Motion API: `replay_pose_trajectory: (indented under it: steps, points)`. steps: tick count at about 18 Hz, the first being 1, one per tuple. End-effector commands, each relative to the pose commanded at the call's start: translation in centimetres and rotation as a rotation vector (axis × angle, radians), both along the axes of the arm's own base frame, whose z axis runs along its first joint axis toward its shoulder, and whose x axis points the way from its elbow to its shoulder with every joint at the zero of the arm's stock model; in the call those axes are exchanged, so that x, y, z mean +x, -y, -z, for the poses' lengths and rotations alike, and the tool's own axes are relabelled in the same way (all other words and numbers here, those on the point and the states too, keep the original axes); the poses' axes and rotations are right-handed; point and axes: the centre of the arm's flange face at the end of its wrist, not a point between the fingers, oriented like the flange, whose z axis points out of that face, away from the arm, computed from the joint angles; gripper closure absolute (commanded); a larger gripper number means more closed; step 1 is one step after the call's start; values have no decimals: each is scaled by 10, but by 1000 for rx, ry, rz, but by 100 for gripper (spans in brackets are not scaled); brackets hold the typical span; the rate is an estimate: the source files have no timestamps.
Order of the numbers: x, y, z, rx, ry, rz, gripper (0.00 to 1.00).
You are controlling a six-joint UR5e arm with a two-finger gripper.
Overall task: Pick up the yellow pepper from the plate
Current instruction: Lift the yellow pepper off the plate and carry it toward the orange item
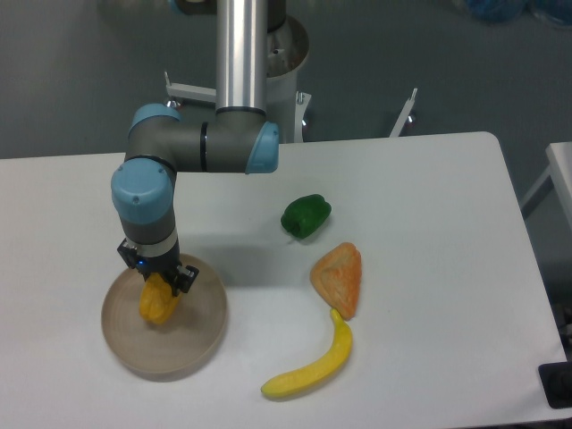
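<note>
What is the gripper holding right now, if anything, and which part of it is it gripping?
The gripper appears shut on the yellow pepper at its upper end, over the plate. Whether the pepper is lifted clear cannot be told.

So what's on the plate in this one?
Only the yellow pepper shows on the plate, with the gripper down around its top. The pepper's stem and whether it rests on the plate are hidden.

lab | robot arm [192,143] on white table [429,197] | grey floor [402,63]

Yellow-orange pepper [159,304], beige-tan plate [192,344]
</note>
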Motion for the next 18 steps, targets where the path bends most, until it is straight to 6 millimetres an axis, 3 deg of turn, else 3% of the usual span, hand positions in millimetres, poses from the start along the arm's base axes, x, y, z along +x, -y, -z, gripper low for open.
replay_pose_trajectory:
  steps: [4,11,14,18]
  points:
    - [-72,24,-49,58,-53,17,56]
    - [-218,83,-76,51,-121,121,56]
    - [-263,109,-81,48,-151,194,56]
    - [-290,128,-75,3,-185,221,56]
